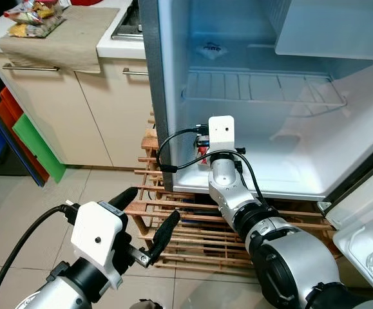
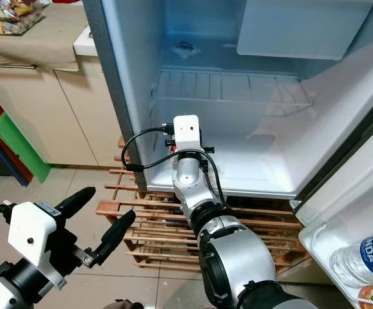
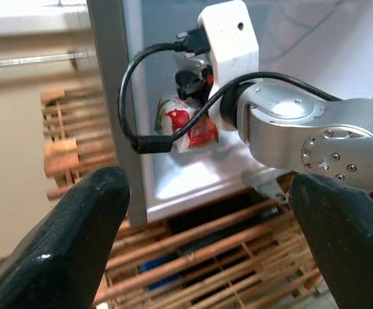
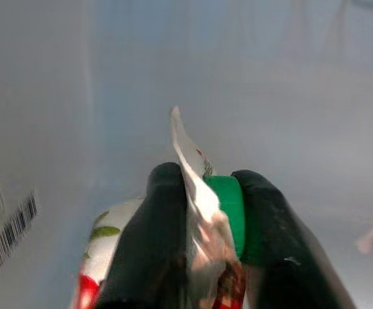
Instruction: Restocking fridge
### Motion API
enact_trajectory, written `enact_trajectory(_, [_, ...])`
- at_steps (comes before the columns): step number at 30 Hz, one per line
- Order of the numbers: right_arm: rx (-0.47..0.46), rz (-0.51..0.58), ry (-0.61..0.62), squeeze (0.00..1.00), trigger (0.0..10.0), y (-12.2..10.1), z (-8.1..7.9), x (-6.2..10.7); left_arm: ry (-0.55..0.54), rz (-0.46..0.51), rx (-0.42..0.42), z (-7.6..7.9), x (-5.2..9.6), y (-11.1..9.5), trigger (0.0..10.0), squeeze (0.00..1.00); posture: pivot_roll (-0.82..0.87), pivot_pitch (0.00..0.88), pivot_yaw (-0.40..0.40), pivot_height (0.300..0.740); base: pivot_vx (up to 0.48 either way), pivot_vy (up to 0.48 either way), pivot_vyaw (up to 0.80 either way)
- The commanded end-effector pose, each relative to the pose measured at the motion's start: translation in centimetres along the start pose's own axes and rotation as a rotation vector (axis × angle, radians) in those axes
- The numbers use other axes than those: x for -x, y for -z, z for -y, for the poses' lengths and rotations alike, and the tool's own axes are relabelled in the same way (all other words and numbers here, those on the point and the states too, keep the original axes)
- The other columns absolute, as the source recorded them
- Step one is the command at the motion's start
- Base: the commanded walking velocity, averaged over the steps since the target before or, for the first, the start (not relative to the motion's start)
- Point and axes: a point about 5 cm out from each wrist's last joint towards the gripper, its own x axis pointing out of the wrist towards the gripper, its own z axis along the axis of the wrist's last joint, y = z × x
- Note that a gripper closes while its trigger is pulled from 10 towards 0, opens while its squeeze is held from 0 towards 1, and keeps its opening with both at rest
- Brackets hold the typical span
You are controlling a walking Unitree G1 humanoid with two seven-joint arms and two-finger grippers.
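My right arm reaches into the open fridge (image 1: 173, 77), low at its front left corner. Its gripper (image 4: 205, 193) is shut on a red and white pouch with a green cap (image 4: 225, 206). The same pouch (image 3: 189, 122) sits low on the fridge's bottom floor (image 1: 289, 174), just behind the right wrist's white camera housing (image 1: 221, 132). My left gripper (image 1: 151, 215) hangs open over the tiled floor in front of the fridge, holding nothing; its fingers (image 3: 76, 244) frame the left wrist view.
A wire shelf (image 1: 263, 90) spans the fridge's middle. The fridge stands on a wooden pallet (image 1: 192, 232). Beige cabinets (image 1: 76, 109) with a cloth and snack packets stand to the left. The door shelf (image 2: 360, 257) at right holds a water bottle.
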Motion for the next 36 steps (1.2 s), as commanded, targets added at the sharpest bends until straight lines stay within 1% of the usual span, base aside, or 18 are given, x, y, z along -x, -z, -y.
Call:
enact_trajectory(1, [-0.024, -0.05, -0.014, 1.0, 10.0, 1.0, -1.4, 1.0, 0.008, 0.013, -0.005, 0.6, 0.4, -0.6, 10.0, 0.0, 0.29, 0.222, 0.019, 0.74, 0.0, 0.0, 0.0])
enact_trajectory(5, [-0.026, -0.059, -0.006, 1.0, 10.0, 1.1, -1.0, 0.8, 0.027, 0.005, 0.012, 1.2, 0.3, -0.6, 10.0, 0.0, 0.28, 0.228, 0.01, 0.74, 0.0, 0.0, 0.0])
enact_trajectory(11, [-0.033, -0.047, 0.011, 1.0, 10.0, 0.6, -0.7, 0.5, 0.027, 0.004, 0.016, 1.4, 0.2, -0.5, 10.0, 0.0, 0.27, 0.229, 0.006, 0.74, 0.0, 0.0, 0.0])
enact_trajectory(16, [-0.051, -0.012, 0.021, 1.0, 10.0, -0.3, -0.9, 0.3, 0.03, 0.005, 0.014, 1.5, 0.1, -0.5, 10.0, 0.0, 0.27, 0.224, 0.003, 0.74, 0.0, 0.0, 0.0])
enact_trajectory(21, [-0.116, 0.026, 0.014, 1.0, 10.0, -1.3, -1.5, 0.2, 0.041, 0.01, 0.01, 1.3, -0.4, -0.4, 10.0, 0.0, 0.25, 0.22, -0.002, 0.74, 0.0, 0.0, 0.0])
enact_trajectory(24, [-0.137, 0.063, 0.003, 1.0, 10.0, -1.9, -1.6, 0.2, 0.054, 0.011, 0.01, 1.5, -0.5, -0.4, 10.0, 0.0, 0.24, 0.215, -0.004, 0.74, 0.0, 0.0, 0.0])
enact_trajectory(29, [-0.162, 0.116, 0.031, 1.0, 10.0, -2.5, -1.3, 0.2, 0.073, 0.01, 0.021, 1.7, -0.8, -0.2, 10.0, 0.0, 0.21, 0.212, -0.005, 0.74, 0.0, 0.0, 0.0])
enact_trajectory(31, [-0.173, 0.173, 0.037, 0.0, 10.0, -3.0, -1.3, 0.4, 0.084, 0.014, 0.029, 1.6, -1.2, 0.0, 10.0, 0.0, 0.19, 0.204, -0.004, 0.74, 0.0, 0.0, 0.0])
enact_trajectory(32, [-0.173, 0.173, 0.037, 0.0, 10.0, -3.0, -1.3, 0.4, 0.084, 0.014, 0.029, 1.6, -1.2, 0.0, 10.0, 0.0, 0.19, 0.204, -0.004, 0.74, 0.0, 0.0, 0.0])
enact_trajectory(33, [-0.177, 0.2, 0.03, 0.0, 10.0, -3.3, -1.4, 0.6, 0.089, 0.015, 0.031, 1.6, -1.4, 0.0, 10.0, 0.0, 0.18, 0.2, -0.003, 0.74, 0.0, 0.0, 0.0])
enact_trajectory(34, [-0.189, 0.231, 0.005, 0.0, 10.0, -3.4, -1.8, 1.0, 0.102, 0.018, 0.036, 1.5, -1.7, 0.2, 10.0, 0.0, 0.16, 0.191, -0.006, 0.74, 0.0, 0.0, 0.0])
enact_trajectory(35, [-0.189, 0.231, 0.005, 0.0, 10.0, -3.4, -1.8, 1.0, 0.102, 0.018, 0.036, 1.5, -1.7, 0.2, 10.0, 0.0, 0.16, 0.191, -0.006, 0.74, 0.0, 0.0, 0.0])
enact_trajectory(36, [-0.205, 0.256, -0.009, 0.0, 10.0, -3.4, -2.0, 1.5, 0.113, 0.023, 0.039, 1.6, -2.0, 0.2, 10.0, 0.0, 0.15, 0.183, -0.009, 0.74, 0.0, 0.0, 0.0])
